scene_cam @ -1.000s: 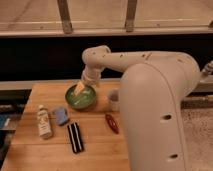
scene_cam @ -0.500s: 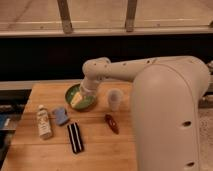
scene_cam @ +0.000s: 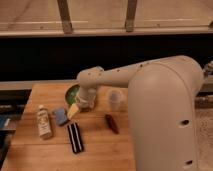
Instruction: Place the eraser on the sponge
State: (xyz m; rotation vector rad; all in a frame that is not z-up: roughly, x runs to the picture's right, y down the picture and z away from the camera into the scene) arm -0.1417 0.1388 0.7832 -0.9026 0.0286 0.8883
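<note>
The eraser [scene_cam: 75, 137], a flat black block with pale lengthwise stripes, lies on the wooden table [scene_cam: 100, 150] near its front. Just behind it and to the left sits the sponge [scene_cam: 60, 116], a small blue-grey pad. My gripper [scene_cam: 74, 110] hangs low at the end of the white arm, right beside the sponge's right edge and a little behind the eraser. It holds nothing that I can see. The eraser and the sponge lie apart.
A white bottle [scene_cam: 43, 121] lies left of the sponge. Behind the gripper, the arm partly hides a green bowl [scene_cam: 72, 92]. A clear cup [scene_cam: 115, 98] stands to the right, with a dark red oblong thing [scene_cam: 111, 123] in front of it.
The gripper has come down and forward from over the green bowl to a spot beside the sponge. The objects on the table have not moved.
</note>
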